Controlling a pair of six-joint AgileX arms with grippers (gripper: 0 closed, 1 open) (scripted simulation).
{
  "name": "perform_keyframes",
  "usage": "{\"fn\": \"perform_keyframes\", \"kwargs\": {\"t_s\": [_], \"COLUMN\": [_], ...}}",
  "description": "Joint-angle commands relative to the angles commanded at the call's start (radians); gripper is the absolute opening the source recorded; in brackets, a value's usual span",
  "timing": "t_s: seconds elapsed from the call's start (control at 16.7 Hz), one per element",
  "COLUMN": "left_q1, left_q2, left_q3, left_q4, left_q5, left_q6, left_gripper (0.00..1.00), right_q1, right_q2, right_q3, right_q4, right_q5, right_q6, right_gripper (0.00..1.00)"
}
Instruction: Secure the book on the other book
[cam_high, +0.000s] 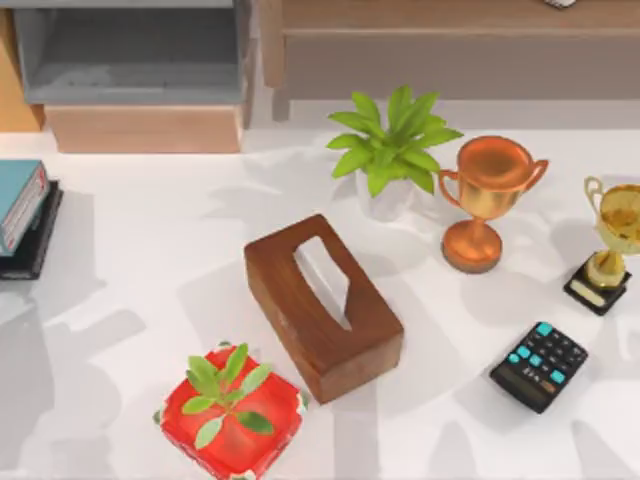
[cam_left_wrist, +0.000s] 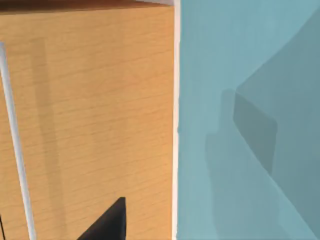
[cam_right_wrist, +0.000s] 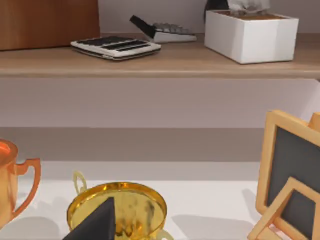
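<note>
Surface: white table (cam_high: 150, 260), crossed by soft grey shadows.

Left edge of table: teal book (cam_high: 18, 200) lying on top of the flat black book (cam_high: 38, 240), the two stacked and touching, both cut off by the frame edge. The teal one shows a white and reddish page edge.

Centre: brown wooden tissue box (cam_high: 322, 305), set at a slant, white tissue in its slot. In front of it, toward the left, a red pot (cam_high: 230, 425) with a small green plant.

Behind the tissue box: leafy plant in a white pot (cam_high: 392, 150). Just beside it on the right, a copper trophy cup (cam_high: 487, 195). At the far right edge, a gold trophy cup (cam_high: 610, 245) on a black base. Nearer the front on the right, a black calculator (cam_high: 540, 365) with cyan keys.

Back of room: grey open cabinet (cam_high: 130, 55) over a light wood base at left; long wooden shelf (cam_high: 450, 30) at right.

Left wrist view: pale wood panel (cam_left_wrist: 90, 110) next to a teal wall (cam_left_wrist: 245, 100), with one dark fingertip (cam_left_wrist: 107, 222) of the left gripper; whether its fingers are apart or together cannot be told.

Right wrist view: the gold cup, a shelf bearing a keyboard (cam_right_wrist: 116, 46) and white box (cam_right_wrist: 252, 35), wood-framed chalkboards (cam_right_wrist: 292, 185), and one dark fingertip (cam_right_wrist: 97, 222) of the right gripper; its state cannot be told.
</note>
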Motion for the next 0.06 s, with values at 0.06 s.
{"fn": "perform_keyframes", "kwargs": {"t_s": [0.06], "left_q1": [0.0], "left_q2": [0.0], "left_q3": [0.0], "left_q4": [0.0], "left_q5": [0.0], "left_q6": [0.0], "left_gripper": [1.0], "right_q1": [0.0], "right_q2": [0.0], "right_q3": [0.0], "right_q4": [0.0], "right_q5": [0.0], "right_q6": [0.0], "right_gripper": [1.0]}}
